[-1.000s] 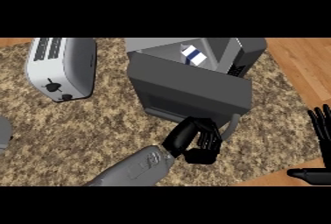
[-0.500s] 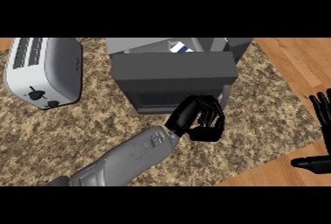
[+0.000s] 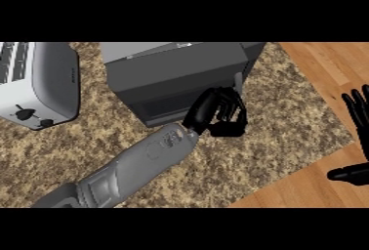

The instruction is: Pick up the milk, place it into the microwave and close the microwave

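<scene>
The grey microwave (image 3: 180, 73) stands at the top middle of the speckled counter, its dark door swung almost flat against its front. Only a sliver of the milk carton shows in the head view; the door covers most of the cavity. My left hand (image 3: 220, 114) reaches in from the lower left and rests against the door's right end, fingers relaxed against the panel and holding nothing. At the right edge my right hand (image 3: 358, 122) stays open, fingers up, away from the microwave.
A silver toaster (image 3: 36, 83) stands at the left edge of the counter. A light wooden surface (image 3: 310, 180) borders the speckled top at the right and lower right.
The microwave door has swung from open to nearly closed, hiding most of the milk carton seen inside earlier. My left hand has moved forward with the door. The right hand stays put.
</scene>
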Controlling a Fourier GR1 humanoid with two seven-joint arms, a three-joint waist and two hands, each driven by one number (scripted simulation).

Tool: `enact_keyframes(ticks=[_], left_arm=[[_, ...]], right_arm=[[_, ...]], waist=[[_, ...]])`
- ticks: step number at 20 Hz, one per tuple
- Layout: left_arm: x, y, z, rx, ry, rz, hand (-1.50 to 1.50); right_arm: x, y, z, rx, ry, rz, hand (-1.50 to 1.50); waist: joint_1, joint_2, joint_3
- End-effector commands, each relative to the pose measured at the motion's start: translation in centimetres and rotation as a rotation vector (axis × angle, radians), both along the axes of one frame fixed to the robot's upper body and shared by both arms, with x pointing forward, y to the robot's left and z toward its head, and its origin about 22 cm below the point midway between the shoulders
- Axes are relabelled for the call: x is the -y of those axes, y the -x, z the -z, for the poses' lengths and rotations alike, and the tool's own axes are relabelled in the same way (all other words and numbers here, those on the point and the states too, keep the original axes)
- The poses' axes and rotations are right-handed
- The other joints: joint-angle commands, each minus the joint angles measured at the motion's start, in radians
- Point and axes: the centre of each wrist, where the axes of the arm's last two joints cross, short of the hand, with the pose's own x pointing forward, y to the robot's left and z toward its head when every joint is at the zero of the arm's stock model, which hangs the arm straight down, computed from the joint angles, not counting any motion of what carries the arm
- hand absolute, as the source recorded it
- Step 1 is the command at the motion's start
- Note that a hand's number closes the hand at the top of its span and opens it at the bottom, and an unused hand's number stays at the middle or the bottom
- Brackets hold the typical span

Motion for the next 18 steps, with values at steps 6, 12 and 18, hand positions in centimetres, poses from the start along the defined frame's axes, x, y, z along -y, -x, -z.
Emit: enact_keyframes(ticks=[6,12,18], left_arm=[[2.8,-1.0,-4.4,0.083,0.070,0.024,1.50],[2.9,-1.7,-5.1,0.084,0.088,0.005,1.50],[2.9,-1.6,-4.9,0.085,0.086,0.009,1.50]], right_arm=[[-1.7,-2.0,-2.6,0.045,-0.013,-0.211,-1.50],[-2.1,-2.6,-4.8,0.049,0.060,-0.305,-1.50],[-5.1,-3.1,-7.2,0.084,0.154,-0.536,1.50]], waist=[[-0.033,0.013,0.006],[-0.053,0.015,0.005],[-0.053,0.013,0.008]])
